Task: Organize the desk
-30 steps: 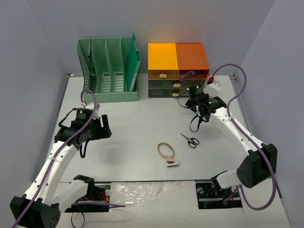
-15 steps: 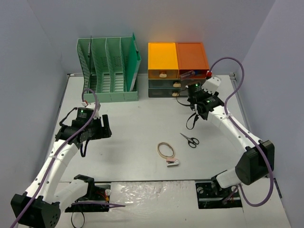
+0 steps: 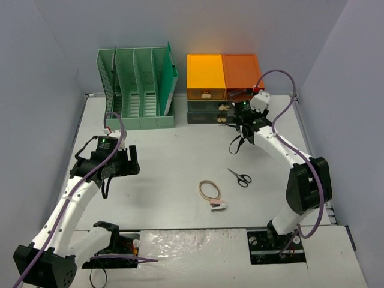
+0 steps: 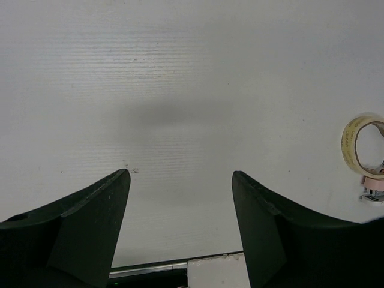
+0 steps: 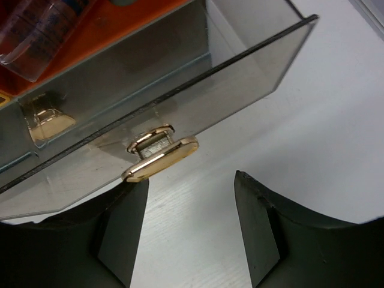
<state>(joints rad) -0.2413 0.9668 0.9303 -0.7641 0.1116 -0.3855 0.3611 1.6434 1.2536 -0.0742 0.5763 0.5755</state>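
A mint-green file rack with upright slots stands at the far left. Just to its right sits a drawer unit, yellow and orange on top, with dark grey drawers below. The right wrist view shows a smoky, see-through drawer front with a gold handle, and a clear plastic thing lying in the orange tray above it. Nearer the middle lies a roll of tape. A small pink-and-white item, too small to identify, lies just beside it. Black scissors lie to the right, apart from both.
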